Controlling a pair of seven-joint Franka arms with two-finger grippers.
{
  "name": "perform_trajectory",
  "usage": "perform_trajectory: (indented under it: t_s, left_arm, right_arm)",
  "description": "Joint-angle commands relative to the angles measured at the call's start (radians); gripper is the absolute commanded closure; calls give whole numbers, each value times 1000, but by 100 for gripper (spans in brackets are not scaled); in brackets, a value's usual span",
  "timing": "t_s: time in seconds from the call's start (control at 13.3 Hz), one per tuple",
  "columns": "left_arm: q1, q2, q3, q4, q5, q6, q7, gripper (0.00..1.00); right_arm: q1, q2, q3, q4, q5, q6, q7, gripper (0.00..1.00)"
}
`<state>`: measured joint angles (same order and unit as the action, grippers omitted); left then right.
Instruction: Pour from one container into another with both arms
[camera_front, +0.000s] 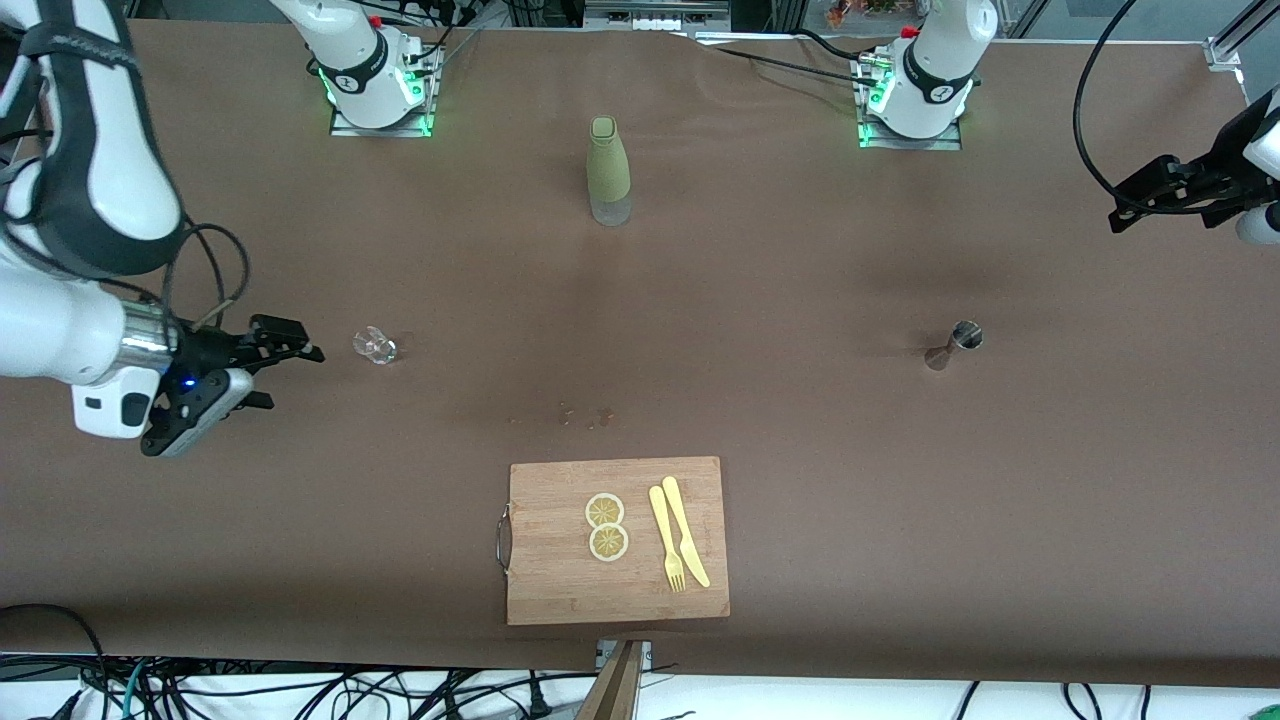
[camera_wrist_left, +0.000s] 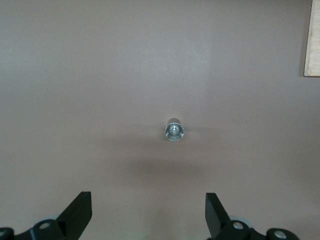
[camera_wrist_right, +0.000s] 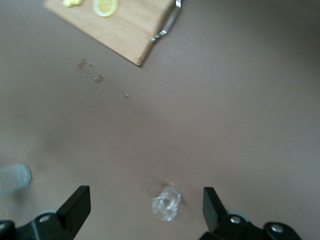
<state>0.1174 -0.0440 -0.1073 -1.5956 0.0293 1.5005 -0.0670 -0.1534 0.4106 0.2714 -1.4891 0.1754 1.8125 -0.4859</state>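
The right gripper (camera_front: 290, 375) hangs well above the table (camera_front: 900, 500) at the right arm's end, pointing sideways at the small glass (camera_front: 375, 345) just beside it, its fingers spread wide and empty. The left gripper (camera_front: 1125, 205) is raised over the left arm's end, fingers also spread, well apart from the metal cup (camera_front: 955, 343). Only the front view fully shows the bottle (camera_front: 608, 170) between the bases and the cutting board (camera_front: 617, 540) with lemon slices (camera_front: 606, 526), nearest the camera; the left wrist view looks straight down into the metal cup.
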Motion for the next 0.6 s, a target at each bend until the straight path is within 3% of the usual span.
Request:
perform_trajectory:
  t_s: [0.0,0.15,0.52]
  left_arm:
    - [-2,-7,-3,2,18,4,-20,0]
    - [-4,-7,-3,0,18,4,-27,0]
    - [-4,-7,-5,3,15,4,-27,0]
  right_arm:
    - [23,-27,28,-2,-144,-19,209,0]
    - [34,-27,35,-2,-247,-48,208,0]
    - [-6,-29,22,-5,-246,-6,184,0]
